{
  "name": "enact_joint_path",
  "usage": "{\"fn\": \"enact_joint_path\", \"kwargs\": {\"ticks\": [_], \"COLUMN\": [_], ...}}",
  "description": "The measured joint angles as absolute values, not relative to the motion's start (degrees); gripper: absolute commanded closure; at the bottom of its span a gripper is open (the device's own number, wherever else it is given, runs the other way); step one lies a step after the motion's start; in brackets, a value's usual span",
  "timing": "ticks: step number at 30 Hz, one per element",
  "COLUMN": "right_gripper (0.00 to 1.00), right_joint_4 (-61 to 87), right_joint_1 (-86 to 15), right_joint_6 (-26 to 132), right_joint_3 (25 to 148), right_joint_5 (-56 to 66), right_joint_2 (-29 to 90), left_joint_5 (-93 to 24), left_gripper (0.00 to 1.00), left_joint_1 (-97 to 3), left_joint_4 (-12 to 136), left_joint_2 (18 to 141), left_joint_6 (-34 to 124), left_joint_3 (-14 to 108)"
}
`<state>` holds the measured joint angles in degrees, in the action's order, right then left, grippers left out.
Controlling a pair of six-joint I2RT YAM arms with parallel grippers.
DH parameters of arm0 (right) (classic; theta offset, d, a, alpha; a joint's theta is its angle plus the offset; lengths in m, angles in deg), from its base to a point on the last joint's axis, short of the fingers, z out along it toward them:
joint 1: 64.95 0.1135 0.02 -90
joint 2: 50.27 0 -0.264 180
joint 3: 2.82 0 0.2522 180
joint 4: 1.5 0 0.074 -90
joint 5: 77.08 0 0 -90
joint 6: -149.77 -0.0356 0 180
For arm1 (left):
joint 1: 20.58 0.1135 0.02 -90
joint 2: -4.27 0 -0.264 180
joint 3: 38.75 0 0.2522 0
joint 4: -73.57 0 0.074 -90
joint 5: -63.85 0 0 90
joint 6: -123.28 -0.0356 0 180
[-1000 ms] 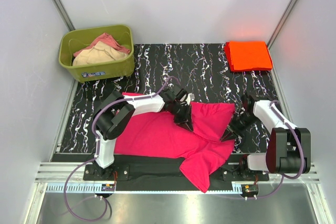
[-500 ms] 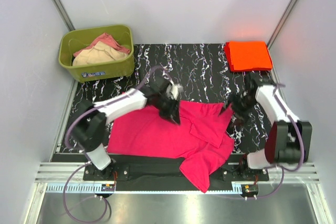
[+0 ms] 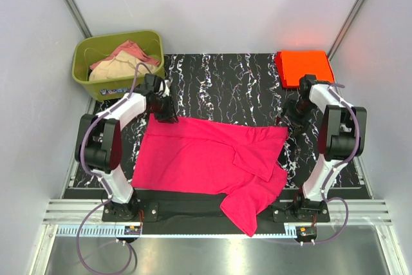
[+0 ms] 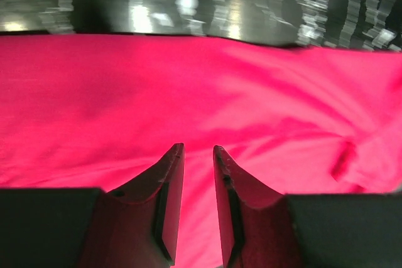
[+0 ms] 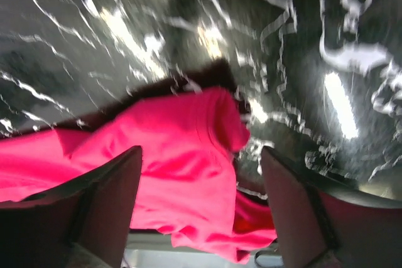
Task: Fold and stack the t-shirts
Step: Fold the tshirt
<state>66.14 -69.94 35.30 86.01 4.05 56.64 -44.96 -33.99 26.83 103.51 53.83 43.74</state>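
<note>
My arms have swung apart, leaving the hot pink t-shirt (image 3: 206,152) rumpled by the near edge of the table (image 3: 244,82). My right gripper (image 5: 201,152) gapes wide above its corner. My left gripper (image 4: 198,149) is almost closed; whether it pinches cloth I cannot tell. The orange-red t-shirt (image 3: 304,67) sits folded in the far right corner.

The hot pink t-shirt (image 3: 206,156) lies spread and rumpled; the orange-red t-shirt (image 3: 304,68) sits folded far right.
</note>
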Motion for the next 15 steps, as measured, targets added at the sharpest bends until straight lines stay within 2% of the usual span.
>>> {"fn": "enact_joint_path", "kwargs": {"ticks": [5, 7, 9, 11, 12, 15], "right_gripper": [0.46, 0.48, 0.44, 0.36, 0.29, 0.25], "right_joint_4": [64.24, 63.65, 63.17, 62.71, 62.54, 61.53], "right_joint_1": [-69.98, -69.98, -69.98, -69.98, -69.98, -69.98], "right_joint_6": [37.64, 38.25, 38.58, 38.69, 38.88, 39.56], "right_joint_3": [88.67, 88.87, 88.80, 88.48, 88.24, 86.95], "right_joint_5": [4.84, 4.71, 4.67, 4.49, 4.49, 4.64], "right_joint_2": [59.44, 60.07, 60.62, 60.77, 60.77, 60.58], "left_joint_5": [-43.04, -42.49, -42.08, -41.62, -41.42, -41.01], "left_gripper": [0.68, 0.68, 0.68, 0.67, 0.67, 0.67], "left_joint_1": [-30.31, -28.76, -27.28, -26.03, -25.55, -25.18], "left_joint_4": [26.57, 26.57, 26.42, 26.42, 26.40, 26.33], "left_joint_2": [106.76, 107.97, 109.17, 110.15, 110.57, 111.18], "left_joint_6": [53.88, 53.94, 54.05, 54.07, 54.07, 54.07], "left_joint_3": [44.29, 44.35, 44.35, 44.35, 44.35, 44.35]}}
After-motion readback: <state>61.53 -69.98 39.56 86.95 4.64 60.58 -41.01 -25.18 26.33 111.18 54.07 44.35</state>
